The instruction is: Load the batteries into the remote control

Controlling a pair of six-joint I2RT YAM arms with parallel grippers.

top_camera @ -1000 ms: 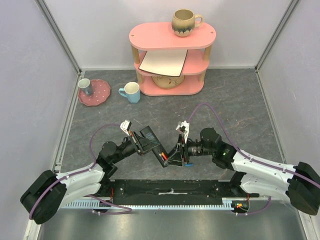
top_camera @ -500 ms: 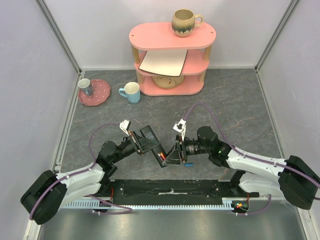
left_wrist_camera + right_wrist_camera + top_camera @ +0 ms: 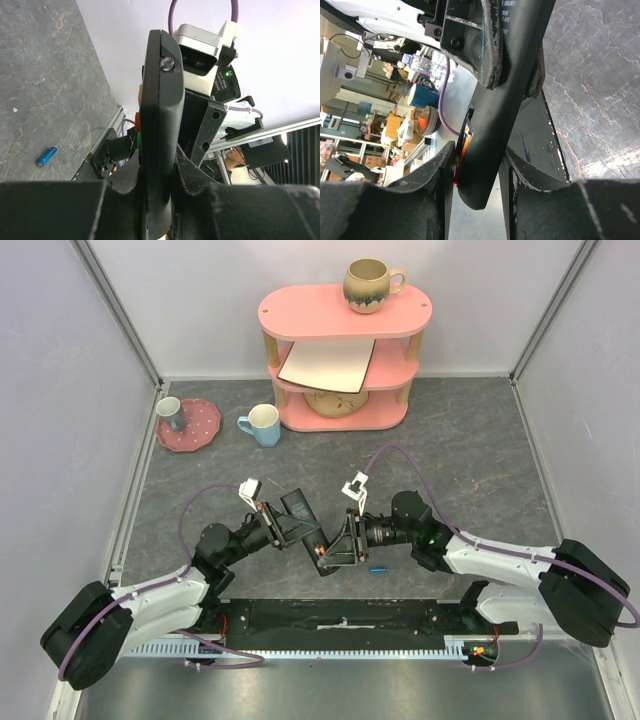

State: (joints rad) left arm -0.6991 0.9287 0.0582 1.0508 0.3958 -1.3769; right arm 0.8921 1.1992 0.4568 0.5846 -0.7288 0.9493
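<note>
My left claw [image 3: 157, 172] clamps the remote [image 3: 159, 115] steady, so my right claw [image 3: 480, 170], narrow around its end, should press the red-orange battery [image 3: 462, 150] flat before fetching the blue battery [image 3: 46, 156].

No legible text, labels, brands or numbers in any view. Remote control [image 3: 158, 120]: its edge, coloured buttons and back show, no print readable. Shop clutter behind, right wrist view: too blurred to read.
</note>
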